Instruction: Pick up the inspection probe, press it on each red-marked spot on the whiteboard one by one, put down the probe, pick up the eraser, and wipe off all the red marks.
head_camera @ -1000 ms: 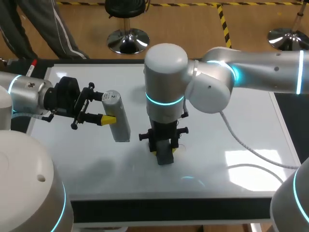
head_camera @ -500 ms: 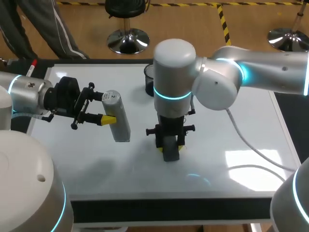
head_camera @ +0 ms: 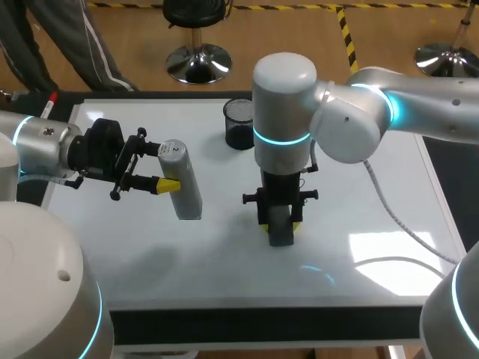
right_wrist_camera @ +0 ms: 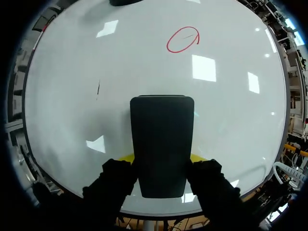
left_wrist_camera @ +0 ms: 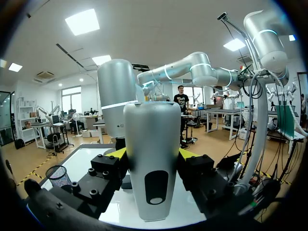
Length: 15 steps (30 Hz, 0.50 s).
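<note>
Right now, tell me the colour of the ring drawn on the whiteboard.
Red; the thin hand-drawn ring shows best in the right wrist view.

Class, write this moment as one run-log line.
left tool: shut on probe | right tool: shut on eraser over whiteboard | red mark: one circle ahead, unwiped

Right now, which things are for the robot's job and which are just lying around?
For the job: inspection probe in the left gripper, eraser in the right gripper, red mark, whiteboard.
Just lying about: black mesh cup.
</note>
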### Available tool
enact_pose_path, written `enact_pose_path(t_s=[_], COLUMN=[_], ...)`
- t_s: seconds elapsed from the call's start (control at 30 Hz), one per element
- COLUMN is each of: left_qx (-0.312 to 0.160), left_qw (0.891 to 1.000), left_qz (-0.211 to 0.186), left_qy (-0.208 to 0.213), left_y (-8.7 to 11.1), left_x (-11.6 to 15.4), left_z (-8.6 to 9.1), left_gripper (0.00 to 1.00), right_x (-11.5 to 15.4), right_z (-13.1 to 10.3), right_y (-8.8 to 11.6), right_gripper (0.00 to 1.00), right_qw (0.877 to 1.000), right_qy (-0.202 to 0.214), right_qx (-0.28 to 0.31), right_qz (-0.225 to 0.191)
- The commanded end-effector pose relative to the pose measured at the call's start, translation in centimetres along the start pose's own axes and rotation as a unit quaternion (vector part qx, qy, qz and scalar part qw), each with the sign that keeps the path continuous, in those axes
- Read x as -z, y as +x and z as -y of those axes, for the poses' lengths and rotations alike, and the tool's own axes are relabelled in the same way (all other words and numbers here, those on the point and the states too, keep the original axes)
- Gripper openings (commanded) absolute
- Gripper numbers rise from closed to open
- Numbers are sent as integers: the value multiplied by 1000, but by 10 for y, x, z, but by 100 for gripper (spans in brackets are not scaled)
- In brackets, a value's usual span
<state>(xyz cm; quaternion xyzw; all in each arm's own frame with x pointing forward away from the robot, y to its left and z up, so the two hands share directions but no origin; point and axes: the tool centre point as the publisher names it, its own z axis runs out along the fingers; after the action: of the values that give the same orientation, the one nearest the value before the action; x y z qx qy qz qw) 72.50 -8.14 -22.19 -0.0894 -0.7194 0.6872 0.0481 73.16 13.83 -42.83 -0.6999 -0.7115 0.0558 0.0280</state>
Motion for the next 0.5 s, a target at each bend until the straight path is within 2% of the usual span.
enact_pose_path(t_s=[0.03, 0.37, 0.5], left_qx=[-1, -1, -1], left_qw=[1000, 1000, 1000], left_qz=[0, 0, 0], left_qy=[1, 1, 1], left_y=[0, 0, 0], left_x=[0, 0, 0], left_z=[0, 0, 0], left_gripper=[0, 0, 0], right_x=[-39, -44, -41], right_z=[-4, 0, 3], right_y=[-19, -51, -60], right_gripper=[0, 0, 0], right_qw=[1000, 999, 999], right_qy=[4, 12, 10], right_qx=[-8, -37, -47], right_qz=[-3, 5, -4])
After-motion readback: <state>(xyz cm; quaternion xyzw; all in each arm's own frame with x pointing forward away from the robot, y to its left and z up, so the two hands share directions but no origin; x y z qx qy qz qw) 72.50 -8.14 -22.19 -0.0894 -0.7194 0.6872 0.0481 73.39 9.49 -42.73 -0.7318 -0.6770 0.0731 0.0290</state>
